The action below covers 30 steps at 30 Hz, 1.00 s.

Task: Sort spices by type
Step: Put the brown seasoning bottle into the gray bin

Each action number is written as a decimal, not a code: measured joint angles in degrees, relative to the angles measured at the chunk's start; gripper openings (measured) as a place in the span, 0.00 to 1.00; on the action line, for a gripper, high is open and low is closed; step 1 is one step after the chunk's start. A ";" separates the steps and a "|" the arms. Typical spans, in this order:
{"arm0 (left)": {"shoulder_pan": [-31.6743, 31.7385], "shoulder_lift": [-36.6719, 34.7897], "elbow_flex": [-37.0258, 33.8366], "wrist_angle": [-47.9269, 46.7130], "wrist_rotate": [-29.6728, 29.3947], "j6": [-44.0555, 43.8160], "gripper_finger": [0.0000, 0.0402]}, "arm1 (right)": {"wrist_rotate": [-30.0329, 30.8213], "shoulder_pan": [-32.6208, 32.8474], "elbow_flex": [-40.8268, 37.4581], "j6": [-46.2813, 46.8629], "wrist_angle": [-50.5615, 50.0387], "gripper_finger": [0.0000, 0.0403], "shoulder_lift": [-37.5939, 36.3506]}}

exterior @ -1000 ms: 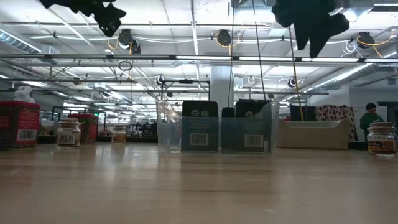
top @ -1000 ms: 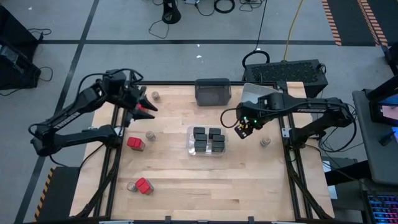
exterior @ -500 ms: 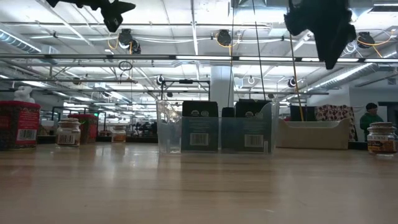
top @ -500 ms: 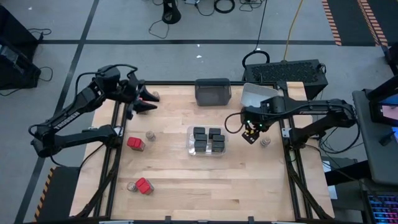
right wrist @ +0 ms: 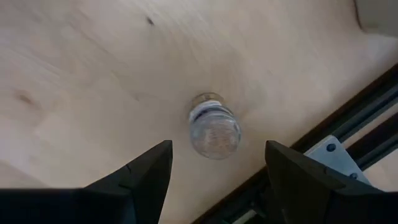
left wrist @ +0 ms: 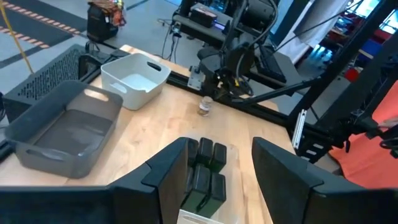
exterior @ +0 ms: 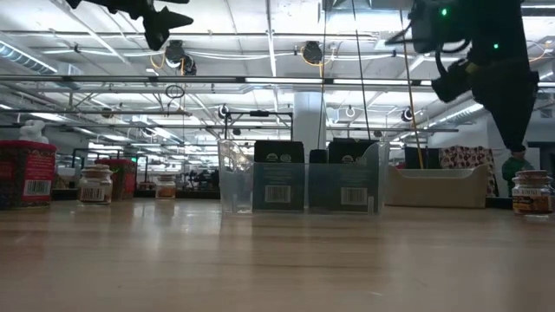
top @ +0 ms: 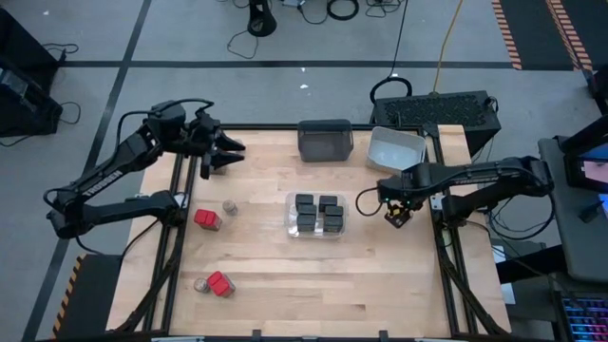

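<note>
My right gripper (right wrist: 217, 180) points down, open, above a small round jar (right wrist: 214, 127) that stands on the table near its right edge (top: 403, 218). Its fingers stand on either side of the jar, higher up, apart from it. My left gripper (top: 228, 150) is raised over the far left of the table, open, with nothing in it (left wrist: 227, 168). Several black boxes sit in the clear bin (top: 316, 215). Three red boxes (top: 207, 218) (top: 220, 283) and three jars (top: 229, 206) (top: 200, 284) stand on the table's left half.
A dark grey bin (top: 325, 140) and a light grey bin (top: 396, 147) stand at the far edge. The black frame rail (right wrist: 348, 118) runs close beside the jar on the right. Bare wood lies between the clear bin and the near edge.
My right gripper has swung from beside the clear bin toward the table's right edge and come down over the jar there. My left gripper has turned at the wrist above the far left corner, now pointing more level across the table.
</note>
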 joint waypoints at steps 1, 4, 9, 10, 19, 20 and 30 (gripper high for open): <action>0.00 0.20 0.00 0.01 0.00 -0.30 0.46 | 0.01 -0.27 -0.49 -0.58 0.11 0.60 0.32; 0.00 0.90 0.00 0.04 0.00 -1.45 0.46 | 0.12 -1.15 -1.26 -2.46 0.35 0.64 0.68; 0.00 1.77 0.00 0.02 0.00 -1.50 0.46 | -0.27 -3.28 -1.31 -4.72 0.13 0.77 0.66; 0.00 1.87 0.00 0.01 0.00 -1.53 0.46 | -0.62 -3.64 -1.32 -5.27 0.08 0.79 0.64; 0.00 1.95 0.02 -0.11 0.02 -2.73 0.46 | -4.12 -5.13 -4.18 -9.21 2.31 0.87 1.61; 0.00 1.95 0.02 -0.13 0.02 -2.75 0.46 | -4.15 -5.23 -4.14 -9.58 2.23 0.86 2.02; 0.00 1.95 0.02 -0.11 0.03 -2.43 0.46 | -4.40 -5.32 -4.24 -13.87 2.46 0.85 8.72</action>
